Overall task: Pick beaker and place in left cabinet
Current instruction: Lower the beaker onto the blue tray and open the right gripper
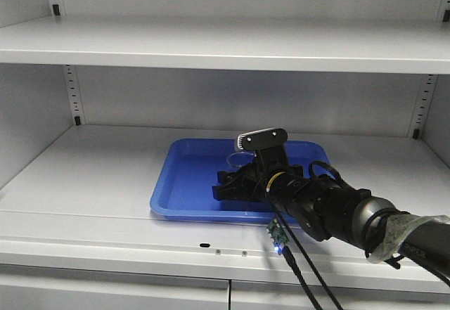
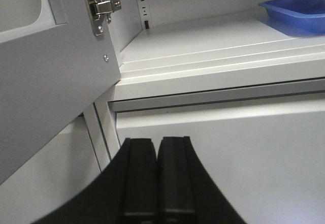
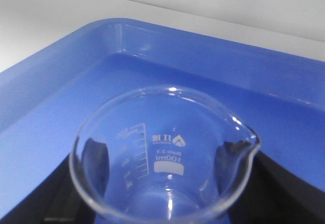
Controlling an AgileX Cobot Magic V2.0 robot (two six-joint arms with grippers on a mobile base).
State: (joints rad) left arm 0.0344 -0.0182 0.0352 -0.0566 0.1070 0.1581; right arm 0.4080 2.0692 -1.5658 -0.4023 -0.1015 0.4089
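The beaker point(image 3: 167, 132) is clear glass with a flared rim, a spout and 100 ml marks. It stands upright between my right gripper's point(image 3: 162, 159) black fingers, which press its two sides. In the front view the beaker point(image 1: 238, 159) and right gripper point(image 1: 235, 183) are low inside a blue tray point(image 1: 186, 176) on the middle shelf point(image 1: 91, 169) of the light grey cabinet. I cannot tell whether the beaker's base touches the tray. My left gripper point(image 2: 157, 148) is shut and empty, below the shelf's front edge.
The blue tray's raised rim point(image 3: 61, 82) surrounds the beaker. An upper shelf point(image 1: 225, 43) hangs above. Slotted rails point(image 1: 70, 92) run up the back corners. An open cabinet door with a metal hinge point(image 2: 101, 8) stands to the left of the left gripper. The tray's corner point(image 2: 299, 13) shows at upper right.
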